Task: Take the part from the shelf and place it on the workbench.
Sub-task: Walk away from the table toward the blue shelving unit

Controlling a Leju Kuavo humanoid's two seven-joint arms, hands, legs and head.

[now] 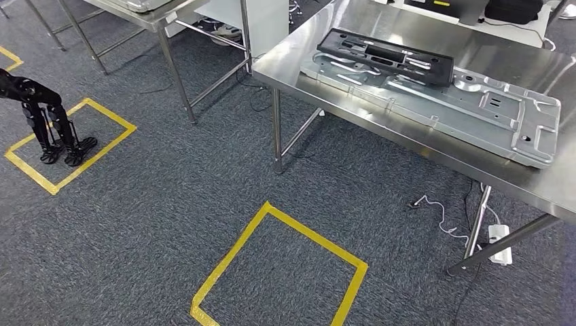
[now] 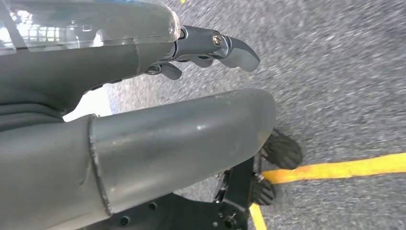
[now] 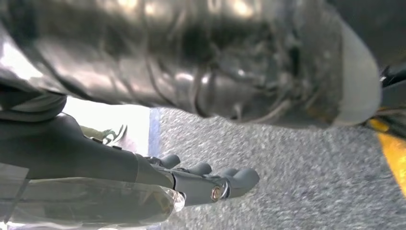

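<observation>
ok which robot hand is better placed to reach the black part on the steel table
right, probably: the steel workbench holding the long black plastic part lies on the robot's right; the left robot hand hangs far left, empty. right robot hand is empty

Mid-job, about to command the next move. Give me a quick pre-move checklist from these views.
1. Left robot hand empty: ok, fingers apart, nothing held.
2. Right robot hand empty: ok, nothing held.
3. Parts on bench: ok, black part lies on the metal plate.
4. Floor by bench: not ok, cable and power strip lie near a bench leg.
5. Shelf position: cannot tell.
</observation>
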